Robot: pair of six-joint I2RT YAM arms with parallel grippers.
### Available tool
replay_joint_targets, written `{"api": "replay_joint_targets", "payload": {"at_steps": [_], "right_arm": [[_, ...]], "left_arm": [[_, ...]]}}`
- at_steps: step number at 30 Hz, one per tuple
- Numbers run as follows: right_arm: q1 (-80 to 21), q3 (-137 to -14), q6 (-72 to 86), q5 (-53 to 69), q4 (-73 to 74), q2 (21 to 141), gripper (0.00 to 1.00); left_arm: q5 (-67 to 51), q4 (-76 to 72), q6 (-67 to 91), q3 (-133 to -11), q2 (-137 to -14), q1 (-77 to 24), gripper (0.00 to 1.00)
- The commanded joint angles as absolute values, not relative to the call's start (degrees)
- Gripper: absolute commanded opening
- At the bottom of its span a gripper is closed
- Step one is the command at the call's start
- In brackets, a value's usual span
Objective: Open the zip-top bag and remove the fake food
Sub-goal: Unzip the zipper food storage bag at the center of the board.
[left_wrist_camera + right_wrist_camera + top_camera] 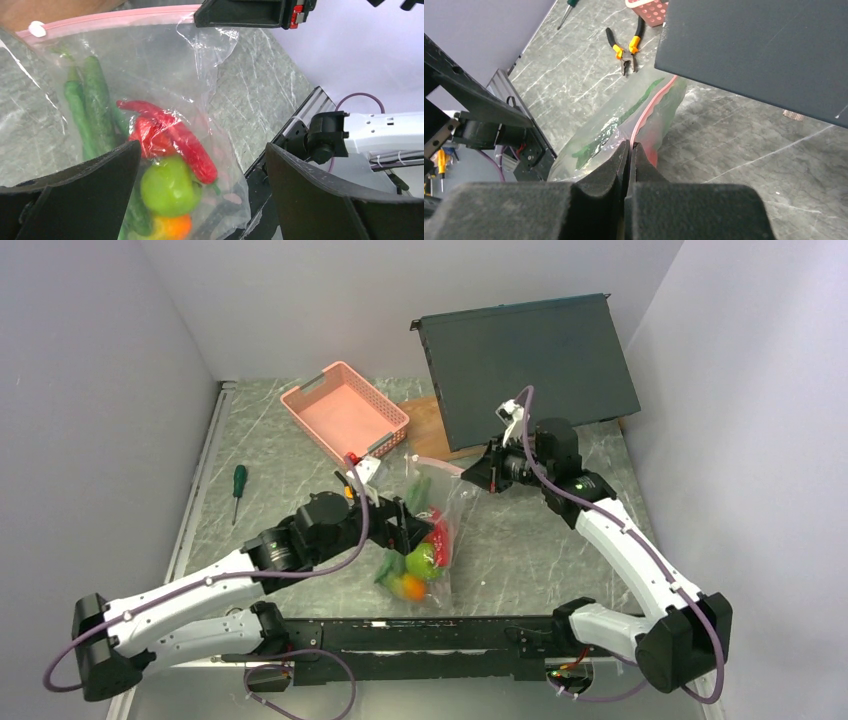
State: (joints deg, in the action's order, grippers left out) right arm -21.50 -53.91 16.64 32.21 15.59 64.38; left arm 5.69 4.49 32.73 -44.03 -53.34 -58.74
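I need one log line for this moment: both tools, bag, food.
left tool: open, above bag | right tool: shut on bag zip edge | food: inside bag

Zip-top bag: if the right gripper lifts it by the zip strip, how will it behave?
Probably floppy: the zip-top bag is thin, creased film that drapes from the zip strip pinched by the right gripper. Likely bottom-heavy, since the fake food is heaped at one end and may swing. The film looks glossy, so perhaps slippery.
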Motion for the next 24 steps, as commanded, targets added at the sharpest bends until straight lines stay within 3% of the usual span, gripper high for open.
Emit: {"api": "replay_joint_targets", "payload": {"at_steps": [1,14,24], "right_arm": [[-20.1,-54.0,11.6,36.6,14.4,61.3,0.00],[-13.3,-53.7,-1.7,54.5,18.2,58.6,0.00],[-10.6,-57.7,-16.0,62.2,27.0,58.6,0.00]], "left_arm": [[5.0,5.0,27.5,-42.3,-47.4,-58.9,1.00],[12.5,16.4,22.6,-37.5,-29.7,-57.1,1.00],[16.8,10.3,20.5,-29.1,-22.9,-56.7,1.00]]}}
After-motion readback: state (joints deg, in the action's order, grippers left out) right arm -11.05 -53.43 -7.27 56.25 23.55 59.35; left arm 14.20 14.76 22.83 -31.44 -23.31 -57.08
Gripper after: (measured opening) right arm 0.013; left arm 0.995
